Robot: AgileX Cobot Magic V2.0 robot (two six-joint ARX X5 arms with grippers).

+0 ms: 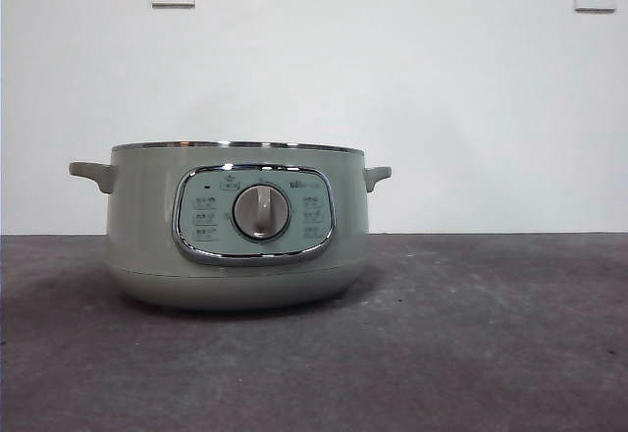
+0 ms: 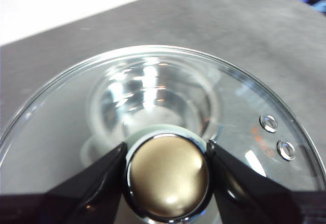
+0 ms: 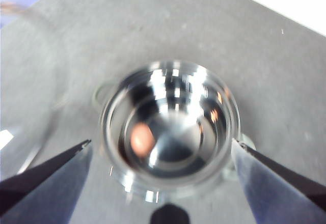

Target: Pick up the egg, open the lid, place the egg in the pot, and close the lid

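**Egg in pot, lid held off**

The egg (image 3: 142, 138) lies inside the pot (image 1: 238, 224), on the shiny metal floor of the bowl, off centre and near the inner wall. It is visible only in the right wrist view, where it appears blurred; the front view does not show it, because the pot wall hides the interior.

The pot stands upright on the grey table (image 1: 491, 344), control panel and dial facing the front camera. Its chrome rim is bare; the lid is not on it.

The lid (image 2: 244, 112) is held clear of the pot by the left gripper (image 2: 167, 175). The jaws are closed against opposite sides of the knob (image 2: 168, 175), which reads as metallic in the wrist view. Through the glass, the pot bowl shows below the lid. An edge of the lid glass also appears faintly at one side of the right wrist view.

The right gripper (image 3: 162, 143) hangs above the pot opening. Its jaws are spread wide, one to each side of the rim, and grip nothing.

Neither arm appears in the front view.
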